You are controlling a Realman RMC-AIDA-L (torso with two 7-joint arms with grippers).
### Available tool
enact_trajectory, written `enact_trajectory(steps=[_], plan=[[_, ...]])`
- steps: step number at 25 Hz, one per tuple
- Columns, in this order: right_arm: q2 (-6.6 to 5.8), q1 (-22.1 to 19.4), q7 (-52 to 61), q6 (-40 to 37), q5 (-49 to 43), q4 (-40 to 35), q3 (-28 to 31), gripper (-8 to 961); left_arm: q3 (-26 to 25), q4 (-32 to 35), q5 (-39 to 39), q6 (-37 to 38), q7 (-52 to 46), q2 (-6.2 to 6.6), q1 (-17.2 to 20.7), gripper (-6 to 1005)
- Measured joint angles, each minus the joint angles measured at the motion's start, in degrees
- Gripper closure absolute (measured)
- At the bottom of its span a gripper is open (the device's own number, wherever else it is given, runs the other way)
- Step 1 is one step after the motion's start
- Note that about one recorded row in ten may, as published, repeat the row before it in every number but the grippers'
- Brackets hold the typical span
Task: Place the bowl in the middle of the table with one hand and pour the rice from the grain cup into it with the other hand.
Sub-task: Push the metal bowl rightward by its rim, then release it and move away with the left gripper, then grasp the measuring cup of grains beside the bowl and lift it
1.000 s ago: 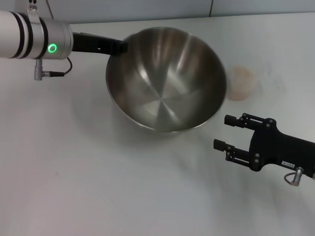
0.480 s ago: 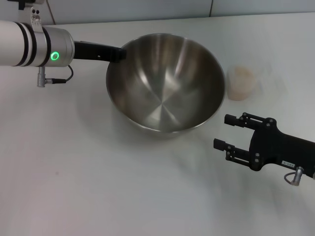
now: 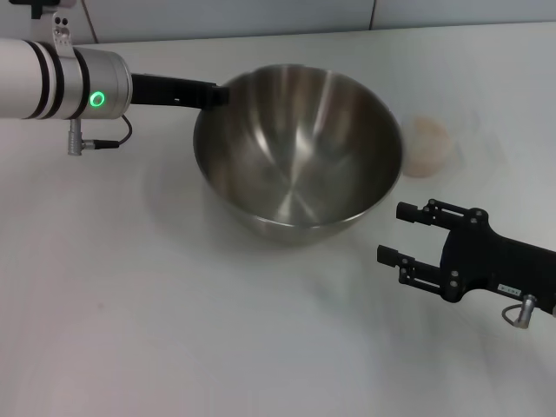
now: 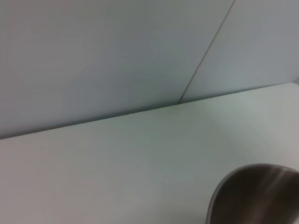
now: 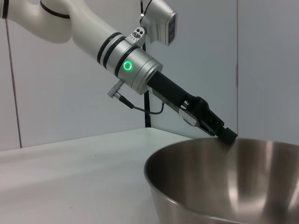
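Shifted slightly rightward since earlier: bowl [image 3: 298, 156], rim clamped by left gripper [image 3: 215, 92] mid-table. Sat beyond bowl's right edge: grain cup [image 3: 427, 148], nearest the unclenched, empty right gripper [image 3: 393, 234].

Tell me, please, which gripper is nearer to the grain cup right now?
Right. The right gripper hangs open just in front of the grain cup; the left gripper grips the bowl rim across from it.
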Motion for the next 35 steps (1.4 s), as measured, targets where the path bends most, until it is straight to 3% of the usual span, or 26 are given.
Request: enact_trajectory(steps=[9,15,18,19,23,24,25,29,35], plan=[[-0.03,0.00,0.00,-0.04,-0.18,0.00,-0.09,302,-0.03,-0.46,-2.13,-0.08,-0.05,0.04,0.87,766],[-0.03,0.00,0.00,-0.05,-0.22,0.00,-0.09,301,0.02,-2.47,-2.96,-0.16,0.05,0.08,1.99,483],[-0.04,0.00,0.01,-0.03,-0.22,0.00,-0.09,301,0.21,-6.97,-6.88,-0.01,2.27,-0.05,5.08,353],[-0.08,0.00,0.00,0.00,-0.22,0.00,-0.06,301,0.18,-9.54,-13.13,0.70,6.14,-0.13,7.96,309],[-0.14,0.00,0.00,0.02,-0.22,0.00,-0.06,301,0.05,-10.68,-20.53,1.55,11.66,-0.17,10.58,307],[-0.18,0.00,0.00,0.02,-0.20,0.00,-0.14,301,-0.01,-10.88,-31.91,2.45,21.43,-0.18,14.31,307],[-0.18,0.00,0.00,0.02,-0.20,0.00,-0.14,301,-0.01,-10.88,-31.91,2.45,21.43,-0.18,14.31,306],[-0.20,0.18,-0.04,0.30,-0.14,0.00,-0.19,301,0.27,-10.44,-45.16,1.98,36.53,-0.18,19.37,305],[-0.21,0.41,-0.07,0.40,-0.14,0.00,-0.14,302,1.18,-9.62,-47.49,0.17,46.30,-0.19,23.37,302]])
